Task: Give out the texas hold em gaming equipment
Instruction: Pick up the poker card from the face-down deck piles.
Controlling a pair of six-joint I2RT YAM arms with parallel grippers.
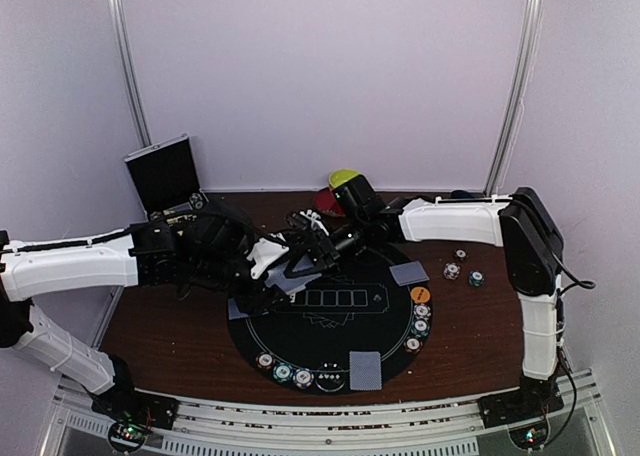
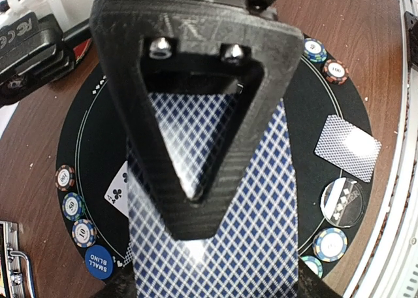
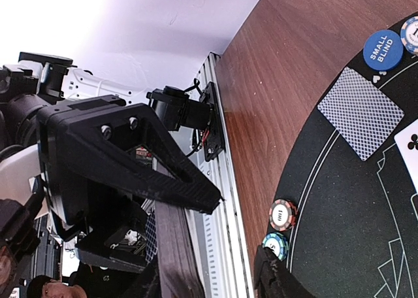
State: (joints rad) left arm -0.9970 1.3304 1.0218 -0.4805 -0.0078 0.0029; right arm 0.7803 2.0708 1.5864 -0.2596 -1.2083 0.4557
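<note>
Cards fast in left gripper; right gripper, opening unclear; "SMALL BLIND" on blue disc.

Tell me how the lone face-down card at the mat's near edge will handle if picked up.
The card lies flat on the mat, so it probably offers no edge to pinch; sliding it first may help. It looks thin, likely light and bendy. Its smooth back may slip.

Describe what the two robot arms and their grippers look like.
Both the left arm and right arm have white shell links and black joints. Their fingers are black textured triangular open frames, each with two silver screws. A thin black cable loops beside the right arm.
</note>
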